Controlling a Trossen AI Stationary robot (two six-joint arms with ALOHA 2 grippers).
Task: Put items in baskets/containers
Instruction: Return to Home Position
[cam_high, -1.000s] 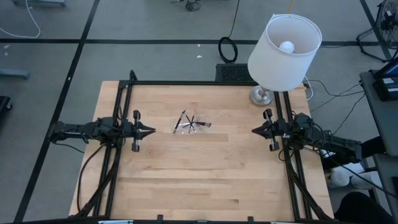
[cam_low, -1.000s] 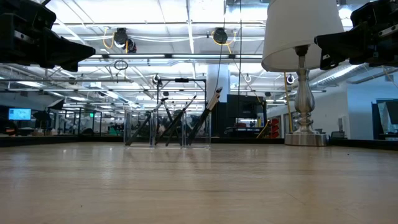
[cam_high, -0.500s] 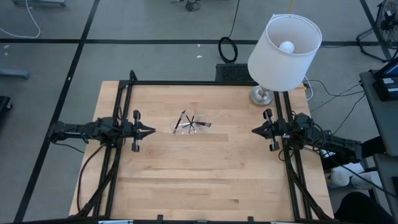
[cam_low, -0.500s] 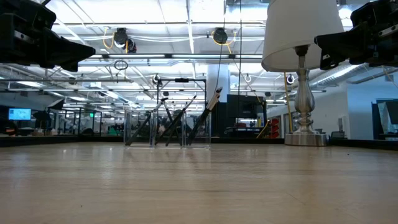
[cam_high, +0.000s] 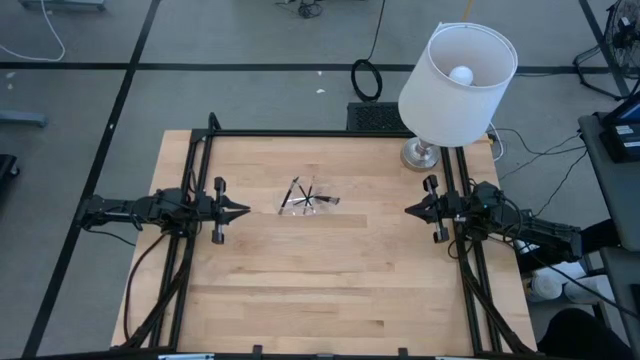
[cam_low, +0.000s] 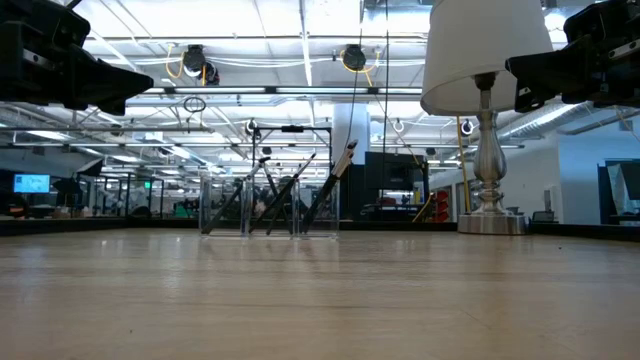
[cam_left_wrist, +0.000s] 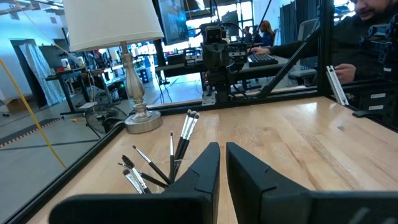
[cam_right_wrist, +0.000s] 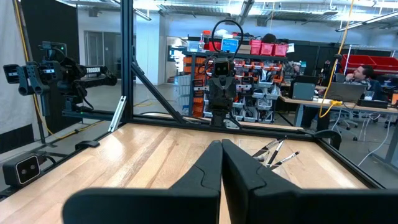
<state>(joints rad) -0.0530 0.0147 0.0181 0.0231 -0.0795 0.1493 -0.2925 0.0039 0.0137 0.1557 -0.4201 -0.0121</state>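
Several thin dark brushes (cam_high: 303, 197) with light tips stand leaning in a clear container (cam_low: 215, 210) on the wooden table, a little left of its middle and toward the far side. They also show in the left wrist view (cam_left_wrist: 168, 160) and the right wrist view (cam_right_wrist: 277, 151). My left gripper (cam_high: 246, 211) hangs level above the table's left side, pointing at the brushes, with a narrow gap between its fingers and nothing in it. My right gripper (cam_high: 408, 210) hangs level at the right side, shut and empty.
A lamp with a white shade (cam_high: 458, 85) stands on its metal base (cam_high: 420, 153) at the table's far right corner. Black frame rails (cam_high: 195, 170) run along the left and right sides. People sit at desks beyond the table (cam_left_wrist: 367, 25).
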